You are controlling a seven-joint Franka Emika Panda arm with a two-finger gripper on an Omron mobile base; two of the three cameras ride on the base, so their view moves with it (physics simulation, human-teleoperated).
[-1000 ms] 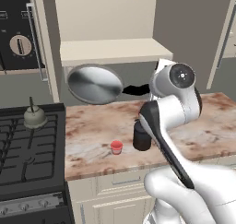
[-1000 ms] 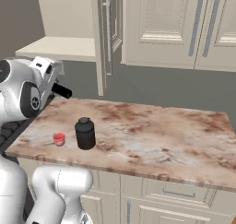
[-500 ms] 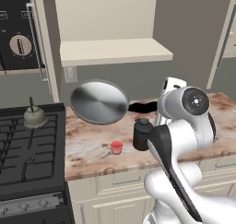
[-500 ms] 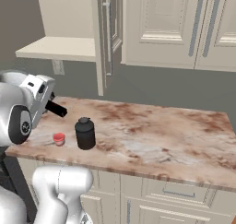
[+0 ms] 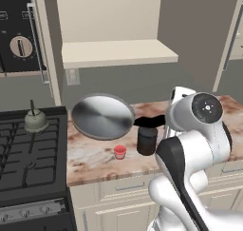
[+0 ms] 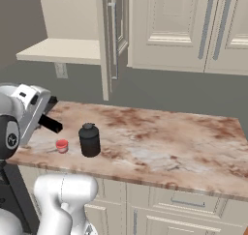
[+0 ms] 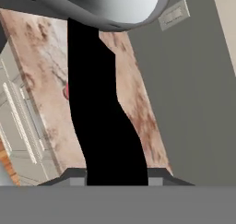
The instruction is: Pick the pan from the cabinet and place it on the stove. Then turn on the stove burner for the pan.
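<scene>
A white robot arm holds a round silver pan [image 5: 102, 116] in the air by its long black handle [image 5: 149, 121]. The pan hangs tilted, its face turned toward the camera, above the marbled counter [image 5: 99, 154] and just right of the black stove [image 5: 26, 154]. It is clear of the open cabinet shelf [image 5: 116, 52] above, so the carrying step is in hand: the pan is out of the cabinet and not yet on the stove.

The gripper [image 7: 115, 174] is clamped on the handle. In the hand view the handle runs as a broad black band from between the fingertips up to the pan's grey underside [image 7: 106, 4].

Judging from this, the next move calls for swinging the pan further toward the stove, levelling it, and lowering it flat onto a free grate. A small grey-green kettle [image 5: 35, 120] stands at the back right of the stove, near the pan's edge, so the pan needs a burner away from it. After that comes the knob for that burner, on the silver strip [image 5: 33, 212] along the stove's front.

On the counter below the pan sit a small red cup [image 5: 120, 151] and a dark jar [image 5: 147, 139]; the jar is just under the handle.

The stove is cut off at the left edge, so not every burner and knob shows. The arm's own bulk hides the fingers in both base views.
</scene>
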